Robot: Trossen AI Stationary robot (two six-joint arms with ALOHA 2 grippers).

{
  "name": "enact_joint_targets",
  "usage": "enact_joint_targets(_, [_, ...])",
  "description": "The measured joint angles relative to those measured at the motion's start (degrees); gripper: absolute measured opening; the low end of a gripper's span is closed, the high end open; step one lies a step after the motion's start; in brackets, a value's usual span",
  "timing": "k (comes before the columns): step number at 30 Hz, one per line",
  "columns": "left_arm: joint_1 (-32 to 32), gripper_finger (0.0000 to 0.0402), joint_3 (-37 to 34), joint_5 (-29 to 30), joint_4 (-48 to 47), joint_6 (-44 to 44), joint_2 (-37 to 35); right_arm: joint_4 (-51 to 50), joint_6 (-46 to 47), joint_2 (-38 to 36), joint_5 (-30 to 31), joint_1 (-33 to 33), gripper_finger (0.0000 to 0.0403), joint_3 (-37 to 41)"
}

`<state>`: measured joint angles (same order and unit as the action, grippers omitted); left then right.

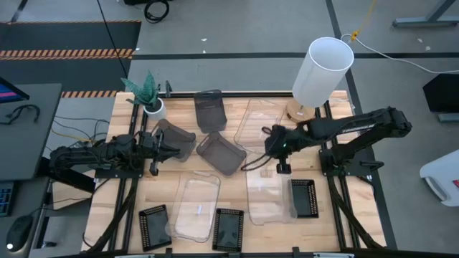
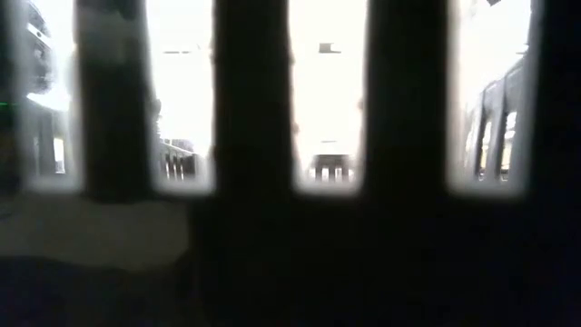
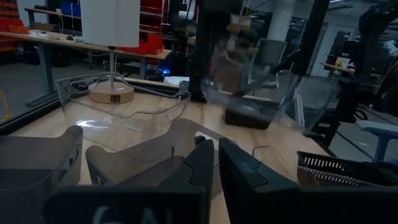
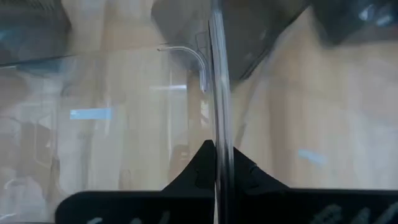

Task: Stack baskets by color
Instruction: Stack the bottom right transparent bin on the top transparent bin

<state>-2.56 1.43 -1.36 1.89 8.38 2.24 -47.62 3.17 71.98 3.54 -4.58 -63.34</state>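
From above, the right gripper (image 1: 275,145) pinches the wall of a clear basket (image 1: 269,190) at mid-bench, while the left gripper (image 1: 159,145) hovers empty above a smoky grey basket (image 1: 174,140) near the potted plant (image 1: 147,92). The low view is blocked by something dark. The left wrist view shows jaws nearly shut on nothing. The right wrist view shows jaws shut on the thin clear edge (image 4: 219,93); such a slim, slick hold could slip or twist as the basket lifts

Grey baskets (image 1: 219,152) and clear baskets (image 1: 197,208) crowd centre; black tray (image 1: 358,208) right.
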Motion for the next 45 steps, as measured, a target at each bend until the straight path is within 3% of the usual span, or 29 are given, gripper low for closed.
enact_joint_targets(6, [0.0, 0.0039, 0.0, 0.01, 0.0, 0.01, -0.01, -0.68, -4.17, -4.05, 7.16, 5.1, 0.0005, -5.12])
enact_joint_targets(13, [0.01, 0.0031, 0.0, -0.01, 0.0, 0.0, 0.0, 2.08, -11.04, -7.55, 16.88, 14.31, 0.0004, -5.93])
enact_joint_targets(19, [0.01, 0.0035, 0.0, 0.01, 0.0, 0.02, 0.0, 3.09, -16.25, -7.89, 15.29, 23.28, 0.0004, -5.93])
enact_joint_targets(31, [-0.01, 0.0034, 0.0, 0.01, 0.0, 0.02, 0.0, 4.02, -22.36, -4.67, 2.45, 38.18, 0.0004, -7.27])
enact_joint_targets(38, [-0.01, 0.0038, 0.0, 0.01, 0.02, 0.0, 0.0, -1.28, -22.96, 2.87, 1.47, 41.01, 0.0004, -13.72])
enact_joint_targets(45, [0.01, 0.0036, 0.0, 0.01, 0.02, 0.0, 0.0, -2.32, -23.7, 6.59, 1.67, 42.29, 0.0004, -15.11])
